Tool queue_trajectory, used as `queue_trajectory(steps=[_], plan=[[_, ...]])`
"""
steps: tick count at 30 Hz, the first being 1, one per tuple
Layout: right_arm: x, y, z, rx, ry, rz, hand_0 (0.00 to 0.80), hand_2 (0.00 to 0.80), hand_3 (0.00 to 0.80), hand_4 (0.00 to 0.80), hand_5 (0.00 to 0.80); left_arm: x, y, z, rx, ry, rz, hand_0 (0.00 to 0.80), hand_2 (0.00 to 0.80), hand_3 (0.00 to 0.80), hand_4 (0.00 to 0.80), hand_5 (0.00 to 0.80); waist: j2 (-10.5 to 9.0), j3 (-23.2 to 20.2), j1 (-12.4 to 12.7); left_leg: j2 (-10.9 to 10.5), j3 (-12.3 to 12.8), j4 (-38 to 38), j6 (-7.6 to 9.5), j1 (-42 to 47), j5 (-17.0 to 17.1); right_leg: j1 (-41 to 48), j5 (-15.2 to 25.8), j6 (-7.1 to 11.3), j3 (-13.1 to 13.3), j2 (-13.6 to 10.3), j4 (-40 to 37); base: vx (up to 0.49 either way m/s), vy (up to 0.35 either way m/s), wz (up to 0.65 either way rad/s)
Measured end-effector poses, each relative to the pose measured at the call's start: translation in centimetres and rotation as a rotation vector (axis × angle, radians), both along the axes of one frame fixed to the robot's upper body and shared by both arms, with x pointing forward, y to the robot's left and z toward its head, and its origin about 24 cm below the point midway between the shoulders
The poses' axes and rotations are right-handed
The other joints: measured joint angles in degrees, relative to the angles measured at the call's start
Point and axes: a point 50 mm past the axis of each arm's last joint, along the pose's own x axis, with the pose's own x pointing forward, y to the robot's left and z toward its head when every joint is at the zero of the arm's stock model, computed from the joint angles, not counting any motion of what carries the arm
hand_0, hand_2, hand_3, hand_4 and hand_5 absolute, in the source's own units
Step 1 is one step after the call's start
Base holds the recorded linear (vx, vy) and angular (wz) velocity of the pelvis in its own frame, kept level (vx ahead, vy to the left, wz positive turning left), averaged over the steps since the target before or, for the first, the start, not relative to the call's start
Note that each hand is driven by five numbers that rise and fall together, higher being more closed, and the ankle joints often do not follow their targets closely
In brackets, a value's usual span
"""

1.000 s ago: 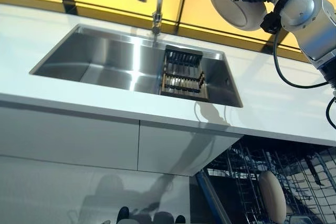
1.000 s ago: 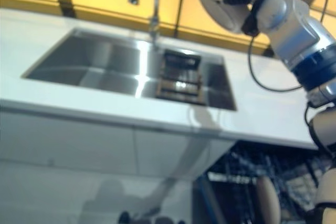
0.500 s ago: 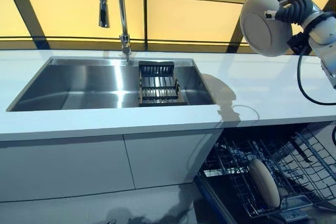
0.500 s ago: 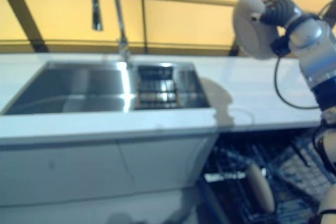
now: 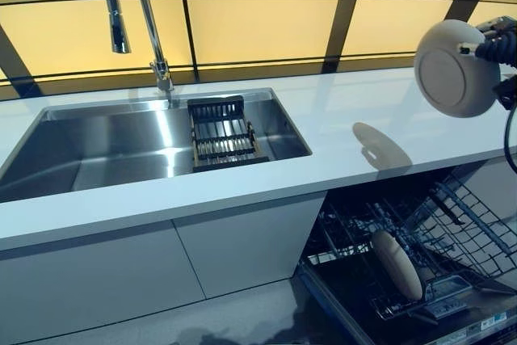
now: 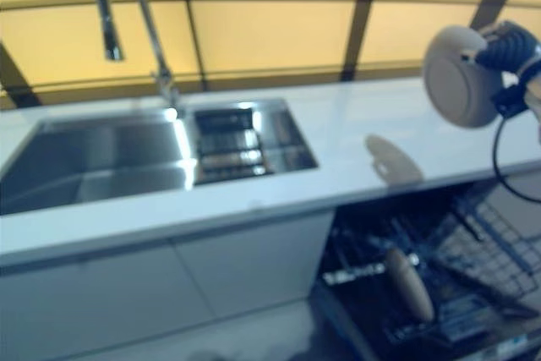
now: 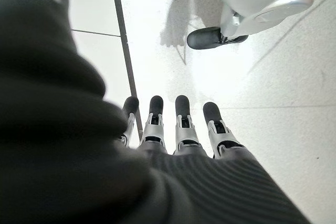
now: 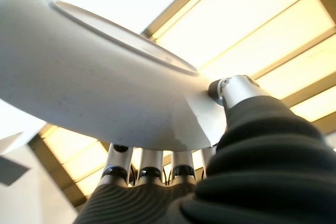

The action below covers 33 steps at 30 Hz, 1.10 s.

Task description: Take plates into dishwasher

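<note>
Right now the right hand [image 8: 226, 129] is clamped on a white plate [image 5: 454, 68] at its rim: thumb on the underside, fingers [image 8: 151, 174] reaching to the far face. Plate is up in the air on edge, underside with the foot ring facing the camera, above the countertop [image 5: 339, 119] at the right end and over the open dishwasher.

Left hand [image 7: 178, 129] hangs down by the floor, fingers straight and relaxed, holding nothing.

Handling, my read: glazed ceramic, rigid, moderately heavy for a rim pinch, slick surface, chips or breaks if knocked on the counter edge or the wire tines. Rim pinch is the right hold for slotting it in vertically; thumb near the foot ring helps stop it rotating. Can't tell how deep the fingers overlap the far face.

Below: lower rack [image 5: 420, 256] is pulled out, one beige plate [image 5: 396, 264] already standing in the tines. Free slots beside it look usable.

Further left: steel sink [image 5: 121, 147] with a dark drying rack [image 5: 220, 133] inside, faucet [image 5: 133, 14] behind it.
</note>
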Motion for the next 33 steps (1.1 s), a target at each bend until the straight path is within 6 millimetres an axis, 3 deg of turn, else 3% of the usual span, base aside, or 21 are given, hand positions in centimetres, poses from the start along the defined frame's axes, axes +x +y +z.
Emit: queue_trajectory(steps=[8, 18, 25, 33], plan=[[-2.5, -3.5, -0.8, 0.010, 0.046, -0.092, 0.800, 0.800, 0.800, 0.800, 0.800, 1.0, -0.1, 0.1, -0.004, -0.018, -0.044, 0.000, 0.000, 0.000, 0.000, 0.000, 1.99, 1.7, -2.5, -0.1, 1.8, 0.0, 0.04, 0.0, -0.3, -1.0, 0.3, 0.19, 1.8, 0.2, 0.0, -0.037, -0.016, -0.11], [-3.8, -4.8, -1.3, 0.028, 0.063, -0.102, 0.800, 0.800, 0.800, 0.800, 0.800, 2.0, -0.4, 0.2, -0.021, -0.041, -0.052, 0.000, 0.000, 0.000, 0.000, 0.000, 4.16, 5.3, -6.1, -0.6, 4.3, 0.1, 0.43, -0.1, -0.9, -2.6, 0.8, 0.52, 4.1, 0.0, 0.0, -0.047, 0.031, -0.14], [-4.8, -5.5, -4.6, 0.046, 0.186, -0.080, 0.800, 0.800, 0.800, 0.800, 0.800, 3.5, -0.5, 0.4, -0.029, -0.083, -0.064, 0.000, 0.000, 0.000, 0.000, 0.000, 4.86, 7.2, -6.7, -1.0, 4.7, 0.1, 0.66, -0.1, -1.2, -3.2, 1.0, 0.73, 5.2, -0.1, 0.0, -0.027, 0.022, -0.07], [-4.3, -3.2, -8.8, 0.007, 0.293, 0.031, 0.800, 0.800, 0.800, 0.800, 0.800, 4.3, -1.6, 0.3, -0.056, -0.113, -0.070, 0.000, 0.000, 0.000, 0.000, 0.000, 6.07, 8.9, -8.2, -1.1, 4.8, 0.1, 0.67, -0.2, -1.3, -3.4, 1.0, 0.76, 5.4, -0.2, 0.0, -0.016, 0.012, -0.01]])
